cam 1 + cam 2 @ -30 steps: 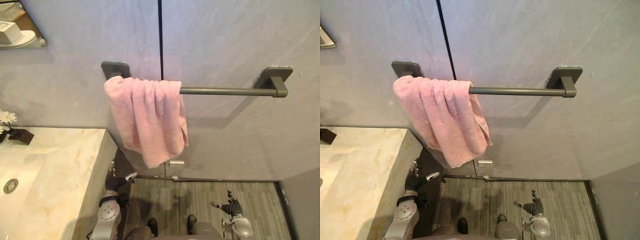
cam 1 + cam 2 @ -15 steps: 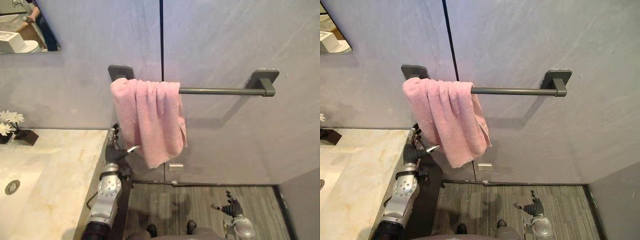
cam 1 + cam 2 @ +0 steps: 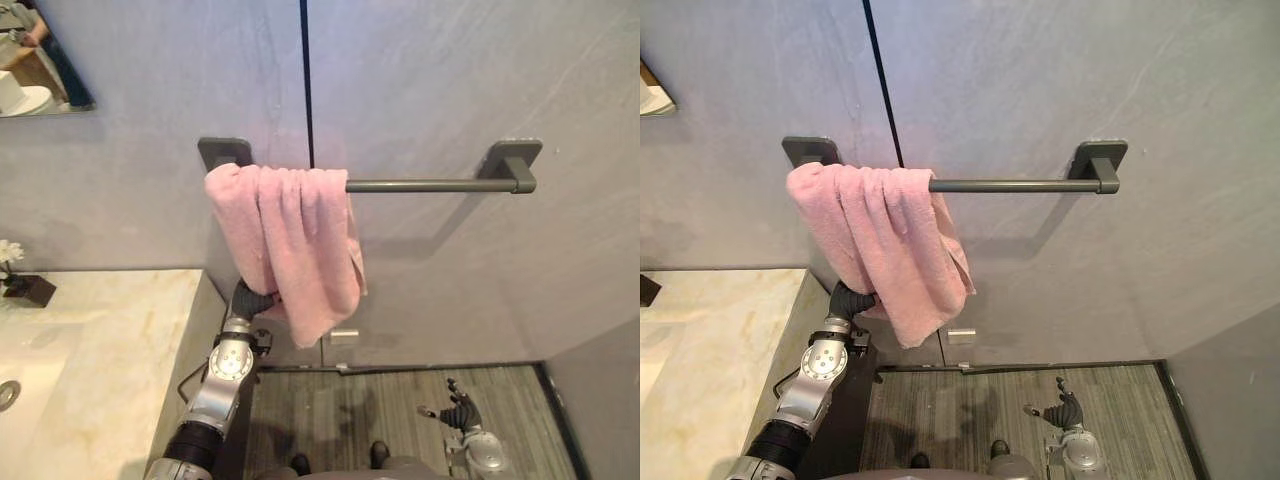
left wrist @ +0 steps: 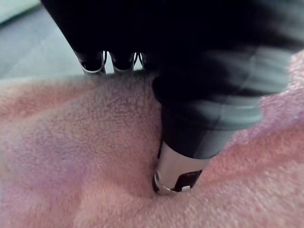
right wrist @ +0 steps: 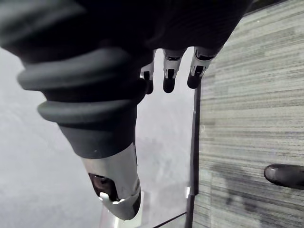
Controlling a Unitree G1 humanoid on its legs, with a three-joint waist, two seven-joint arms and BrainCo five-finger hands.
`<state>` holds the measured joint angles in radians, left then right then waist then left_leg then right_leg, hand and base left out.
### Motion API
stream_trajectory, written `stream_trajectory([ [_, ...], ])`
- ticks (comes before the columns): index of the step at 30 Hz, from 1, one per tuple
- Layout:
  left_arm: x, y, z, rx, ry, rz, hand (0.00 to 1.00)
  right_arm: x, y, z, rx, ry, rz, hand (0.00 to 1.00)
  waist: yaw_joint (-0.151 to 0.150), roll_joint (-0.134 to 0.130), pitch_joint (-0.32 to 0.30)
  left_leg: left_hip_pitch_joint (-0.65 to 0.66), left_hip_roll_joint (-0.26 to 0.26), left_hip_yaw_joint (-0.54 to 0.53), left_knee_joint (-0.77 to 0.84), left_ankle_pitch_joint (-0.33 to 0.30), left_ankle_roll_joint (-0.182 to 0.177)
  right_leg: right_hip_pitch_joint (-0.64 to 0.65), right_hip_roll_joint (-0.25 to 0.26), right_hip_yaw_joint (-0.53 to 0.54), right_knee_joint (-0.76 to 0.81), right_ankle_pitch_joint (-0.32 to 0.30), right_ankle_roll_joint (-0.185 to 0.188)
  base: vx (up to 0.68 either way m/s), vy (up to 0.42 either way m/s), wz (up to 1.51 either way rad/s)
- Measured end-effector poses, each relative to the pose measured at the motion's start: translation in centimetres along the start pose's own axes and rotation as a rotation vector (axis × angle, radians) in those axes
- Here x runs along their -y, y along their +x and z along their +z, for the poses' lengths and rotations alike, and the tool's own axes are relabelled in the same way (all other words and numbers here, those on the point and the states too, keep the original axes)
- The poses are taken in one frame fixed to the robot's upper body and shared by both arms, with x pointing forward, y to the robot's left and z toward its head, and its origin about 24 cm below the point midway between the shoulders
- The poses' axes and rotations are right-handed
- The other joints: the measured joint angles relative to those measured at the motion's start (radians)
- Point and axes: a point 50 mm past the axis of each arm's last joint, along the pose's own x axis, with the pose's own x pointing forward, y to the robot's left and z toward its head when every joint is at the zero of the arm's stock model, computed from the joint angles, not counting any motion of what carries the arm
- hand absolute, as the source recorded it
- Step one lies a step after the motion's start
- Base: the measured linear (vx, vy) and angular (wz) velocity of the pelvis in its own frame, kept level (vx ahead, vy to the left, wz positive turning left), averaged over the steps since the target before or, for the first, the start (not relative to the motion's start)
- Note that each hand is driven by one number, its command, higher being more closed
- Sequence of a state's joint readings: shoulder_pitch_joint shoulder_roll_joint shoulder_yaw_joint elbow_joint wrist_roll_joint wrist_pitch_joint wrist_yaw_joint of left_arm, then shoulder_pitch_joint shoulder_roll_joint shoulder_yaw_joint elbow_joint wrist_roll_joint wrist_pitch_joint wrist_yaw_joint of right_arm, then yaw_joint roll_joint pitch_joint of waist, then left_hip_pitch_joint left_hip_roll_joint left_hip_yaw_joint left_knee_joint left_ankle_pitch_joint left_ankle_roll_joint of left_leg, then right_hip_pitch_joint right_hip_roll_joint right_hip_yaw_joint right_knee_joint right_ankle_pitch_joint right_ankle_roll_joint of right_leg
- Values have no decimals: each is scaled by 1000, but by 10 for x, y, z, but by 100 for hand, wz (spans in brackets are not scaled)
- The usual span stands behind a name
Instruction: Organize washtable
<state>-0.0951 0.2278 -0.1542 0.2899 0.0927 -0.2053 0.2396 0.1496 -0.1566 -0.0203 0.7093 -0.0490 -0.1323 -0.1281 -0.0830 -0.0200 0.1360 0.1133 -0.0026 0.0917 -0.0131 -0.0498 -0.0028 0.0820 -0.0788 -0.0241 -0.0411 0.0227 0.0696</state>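
A pink towel hangs bunched over the left end of a dark grey rail on the grey wall. My left hand is raised to the towel's lower left part, beside the counter's end. Its fingers are curled on the cloth. In the left wrist view the thumb presses into the towel, and the fingers reach over a fold of it. My right hand hangs low at the lower right above the floor, open, with straight fingers and nothing in it.
A marble counter with a sunken basin and drain stands at the left. A white flower in a dark pot sits at its back edge. A mirror hangs above. A small metal fitting is on the wall below the towel.
My left arm has risen from low beside the counter up to the towel, and its fingers have curled on the cloth. The camera has shifted a little. The right hand has stayed low.
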Motion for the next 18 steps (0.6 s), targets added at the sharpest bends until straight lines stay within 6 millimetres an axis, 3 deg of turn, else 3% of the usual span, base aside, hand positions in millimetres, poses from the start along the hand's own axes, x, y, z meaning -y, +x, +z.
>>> stream_trajectory([
  [4,-4,1,0,5,12,6,100,4,1,34,150,13,-14,0,-13,-1,0,1,0,8,-9,0,0,-5,1,8,-6,1,0,-2,-14,-7],
  [8,-8,1,2,15,18,19,100,11,-5,94,419,28,-30,0,-11,-2,-2,1,1,19,-13,0,0,-12,5,22,-6,2,0,-4,-18,-9],
  [12,-8,0,9,43,8,24,100,14,-13,133,598,0,-17,0,3,-3,-2,1,3,20,-10,0,0,-13,5,35,2,2,0,-10,-23,-7],
  [18,-5,0,9,45,-4,21,100,-8,-24,171,762,-38,107,0,18,-5,-3,-1,3,14,-6,0,1,-14,4,43,8,2,0,-63,-25,-1],
])
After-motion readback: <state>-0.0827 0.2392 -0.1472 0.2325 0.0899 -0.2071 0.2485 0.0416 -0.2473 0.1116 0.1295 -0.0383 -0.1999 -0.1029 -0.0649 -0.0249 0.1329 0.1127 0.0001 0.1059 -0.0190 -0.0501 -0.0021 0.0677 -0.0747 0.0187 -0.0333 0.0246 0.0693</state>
